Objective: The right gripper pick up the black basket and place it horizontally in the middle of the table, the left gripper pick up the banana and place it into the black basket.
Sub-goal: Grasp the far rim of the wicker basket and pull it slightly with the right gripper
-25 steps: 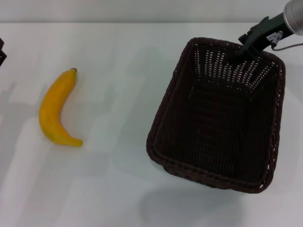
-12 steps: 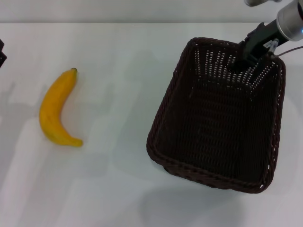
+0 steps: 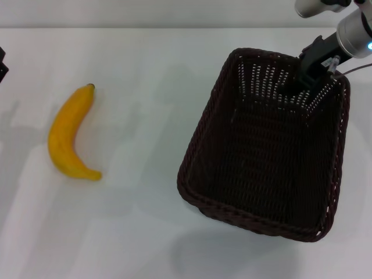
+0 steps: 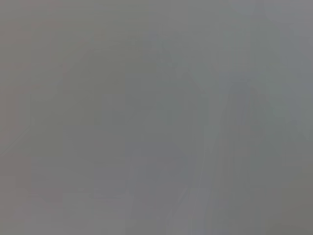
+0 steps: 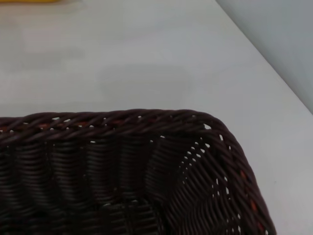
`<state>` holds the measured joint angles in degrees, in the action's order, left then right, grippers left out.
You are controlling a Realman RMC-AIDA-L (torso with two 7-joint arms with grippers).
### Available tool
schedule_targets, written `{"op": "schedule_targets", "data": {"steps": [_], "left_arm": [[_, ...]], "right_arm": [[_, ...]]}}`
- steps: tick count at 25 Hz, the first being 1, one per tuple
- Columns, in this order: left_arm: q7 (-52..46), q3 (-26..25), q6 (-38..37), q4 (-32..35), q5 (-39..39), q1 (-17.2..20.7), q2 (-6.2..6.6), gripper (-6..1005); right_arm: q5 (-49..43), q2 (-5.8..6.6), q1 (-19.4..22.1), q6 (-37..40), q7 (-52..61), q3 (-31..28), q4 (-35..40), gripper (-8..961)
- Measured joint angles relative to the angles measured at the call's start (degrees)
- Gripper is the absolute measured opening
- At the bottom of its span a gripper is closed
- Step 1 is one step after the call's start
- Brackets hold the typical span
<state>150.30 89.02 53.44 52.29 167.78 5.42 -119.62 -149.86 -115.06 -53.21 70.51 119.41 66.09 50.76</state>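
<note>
The black basket (image 3: 264, 157) stands on the white table (image 3: 145, 58) at the right, its long side running away from me. My right gripper (image 3: 299, 75) reaches down from the upper right and sits at the basket's far rim, with its black tip inside the far wall. The right wrist view shows the basket's rim and a corner (image 5: 122, 161) close up. The banana (image 3: 67, 133) lies on the table at the left, stem pointing away from me. My left gripper (image 3: 2, 65) shows only as a black bit at the far left edge, well away from the banana.
The table's far edge (image 3: 174, 27) runs along the top of the head view. Bare tabletop (image 3: 139, 145) lies between the banana and the basket. The left wrist view shows only plain grey.
My right gripper has barely moved at the basket's far rim. The basket's near left corner has shifted slightly left. The banana has not moved.
</note>
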Motion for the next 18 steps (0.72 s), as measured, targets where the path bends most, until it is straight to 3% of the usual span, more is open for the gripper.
{"op": "schedule_targets", "data": {"steps": [18], "left_arm": [[0.0, 0.1, 0.0, 0.0, 0.0, -0.1, 0.07, 878]], "right_arm": [[0.5, -0.14, 0.3, -2.4, 0.1, -0.1, -3.2, 641]]}}
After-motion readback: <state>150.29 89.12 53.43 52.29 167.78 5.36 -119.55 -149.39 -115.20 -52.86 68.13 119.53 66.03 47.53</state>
